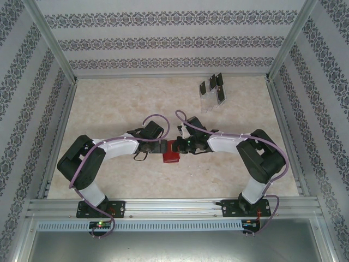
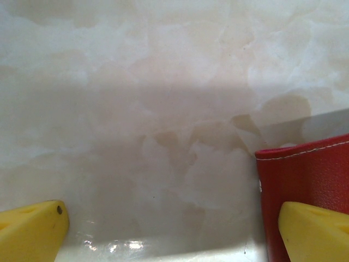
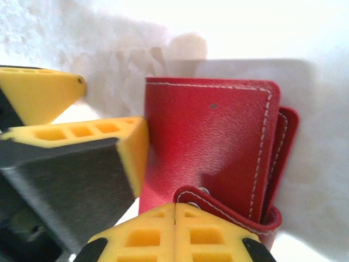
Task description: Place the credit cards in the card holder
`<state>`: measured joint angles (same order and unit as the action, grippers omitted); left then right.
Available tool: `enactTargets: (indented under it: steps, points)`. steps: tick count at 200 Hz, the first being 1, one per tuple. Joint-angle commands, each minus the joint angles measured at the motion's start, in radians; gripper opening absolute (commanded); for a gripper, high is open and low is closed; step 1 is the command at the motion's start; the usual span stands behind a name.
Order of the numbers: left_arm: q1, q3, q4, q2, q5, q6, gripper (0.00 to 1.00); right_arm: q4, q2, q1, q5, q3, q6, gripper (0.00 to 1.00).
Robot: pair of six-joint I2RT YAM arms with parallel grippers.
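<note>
The card holder (image 1: 172,154) is a red folded wallet with white stitching, lying mid-table between both grippers. My left gripper (image 1: 163,146) is open and low over the table. One of its yellow fingers (image 2: 313,232) is over the wallet's left edge (image 2: 305,174), the other over bare table. My right gripper (image 3: 175,210) is shut, its tips against the wallet's (image 3: 212,136) snap strap (image 3: 218,204), with the strap pinched between the pads. The left gripper's fingers (image 3: 103,144) stand just beside the wallet. The dark credit cards (image 1: 212,87) stand upright at the back right.
The cards sit in a clear plastic slotted rack (image 1: 209,103) near the back wall. Patterned walls and metal rails (image 1: 57,136) enclose the pale marbled table (image 1: 120,103). Purple cables loop above both wrists.
</note>
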<state>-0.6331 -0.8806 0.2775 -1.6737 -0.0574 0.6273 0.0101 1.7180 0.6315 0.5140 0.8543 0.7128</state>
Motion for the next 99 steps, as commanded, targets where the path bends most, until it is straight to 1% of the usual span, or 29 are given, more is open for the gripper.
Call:
enactTargets:
  steps: [1, 99]
  points:
    - [0.004, 0.029, -0.028, -0.053, 0.053, -0.022, 1.00, 0.008, -0.040, -0.007, -0.006, 0.011, 0.013, 0.00]
    - [0.001, 0.025, -0.023, -0.055, 0.051, -0.021, 1.00, 0.027, 0.035, 0.001, 0.006, 0.034, 0.013, 0.00]
